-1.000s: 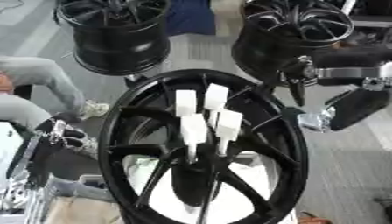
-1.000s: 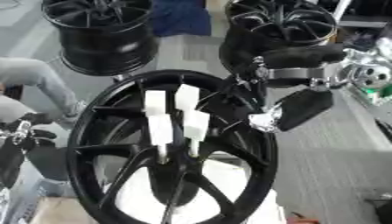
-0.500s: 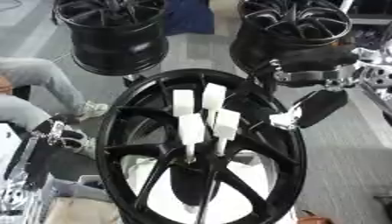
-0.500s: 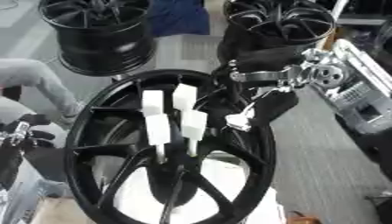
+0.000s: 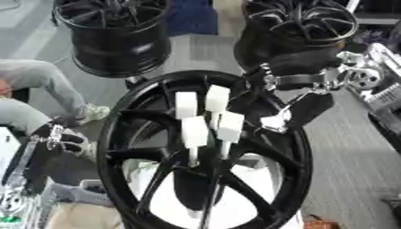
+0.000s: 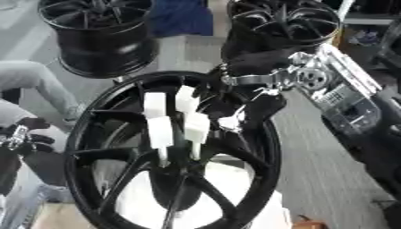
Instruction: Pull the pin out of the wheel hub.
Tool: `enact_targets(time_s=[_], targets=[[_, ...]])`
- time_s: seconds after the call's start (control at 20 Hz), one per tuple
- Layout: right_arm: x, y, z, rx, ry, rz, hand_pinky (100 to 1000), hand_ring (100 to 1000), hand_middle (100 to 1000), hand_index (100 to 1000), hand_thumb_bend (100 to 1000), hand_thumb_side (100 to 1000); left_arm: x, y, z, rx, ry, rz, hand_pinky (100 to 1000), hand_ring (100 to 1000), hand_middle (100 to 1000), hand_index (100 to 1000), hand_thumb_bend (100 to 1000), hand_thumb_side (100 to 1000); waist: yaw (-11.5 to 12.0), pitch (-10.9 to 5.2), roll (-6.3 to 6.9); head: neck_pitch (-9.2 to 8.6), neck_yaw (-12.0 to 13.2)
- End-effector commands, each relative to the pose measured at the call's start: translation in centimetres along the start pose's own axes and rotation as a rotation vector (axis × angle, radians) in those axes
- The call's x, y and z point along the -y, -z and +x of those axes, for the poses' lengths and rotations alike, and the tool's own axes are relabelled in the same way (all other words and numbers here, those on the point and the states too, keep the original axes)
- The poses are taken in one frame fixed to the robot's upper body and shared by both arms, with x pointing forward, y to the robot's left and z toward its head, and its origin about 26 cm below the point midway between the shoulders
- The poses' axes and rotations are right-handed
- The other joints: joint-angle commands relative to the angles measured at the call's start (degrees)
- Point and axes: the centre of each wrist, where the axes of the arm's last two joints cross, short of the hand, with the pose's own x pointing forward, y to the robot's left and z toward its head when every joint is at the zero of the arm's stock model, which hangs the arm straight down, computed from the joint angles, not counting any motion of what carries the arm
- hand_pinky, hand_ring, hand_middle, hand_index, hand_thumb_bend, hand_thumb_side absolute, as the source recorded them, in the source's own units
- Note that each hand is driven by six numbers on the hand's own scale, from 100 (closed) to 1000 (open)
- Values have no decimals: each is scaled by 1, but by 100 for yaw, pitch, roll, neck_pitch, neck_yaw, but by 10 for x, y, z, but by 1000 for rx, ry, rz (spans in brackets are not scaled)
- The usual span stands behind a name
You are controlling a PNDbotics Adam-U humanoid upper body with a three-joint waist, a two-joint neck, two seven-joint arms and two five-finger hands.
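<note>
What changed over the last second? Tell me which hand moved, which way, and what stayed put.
The right hand has swung in from the right, toward the white pins standing in the wheel hub; it now hangs over the wheel's rim beside the pins, not yet holding one. The four pins remain seated. The left hand stays at the left edge, beside the wheel.

The floor (image 5: 203, 49) is grey, with a lighter band running diagonally at the far left. Two black wheel rims stand on it at the far side: one (image 5: 117, 31) to the upper left, another (image 5: 301, 27) to the upper right. Between these two rims lies something dark blue (image 5: 192, 15). Left of the upper-left rim, a person's grey trouser leg (image 5: 43, 85) and pale shoe (image 5: 92, 112) show.
</note>
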Motion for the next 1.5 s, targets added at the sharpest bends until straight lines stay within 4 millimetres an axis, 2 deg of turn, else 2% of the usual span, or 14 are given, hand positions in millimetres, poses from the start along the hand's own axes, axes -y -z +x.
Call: enact_targets(time_s=[0.05, 0.9, 1.5], targets=[[8, 1, -1, -5, -28, -9, 723, 744, 822, 921, 100, 657, 0, 4, 8, 32, 10, -8, 559, 584, 687, 767, 100, 761, 7, -48, 22, -14, -31], [15, 12, 14, 70, -54, 17, 751, 797, 816, 917, 100, 689, 0, 4, 9, 34, 12, -13, 559, 585, 688, 768, 100, 761, 48, -59, 0, -14, -46], [-1, 26, 4, 45, -35, 71, 773, 831, 810, 910, 100, 723, 0, 5, 9, 36, 11, -15, 560, 585, 690, 768, 100, 762, 38, -45, 13, -14, -51]])
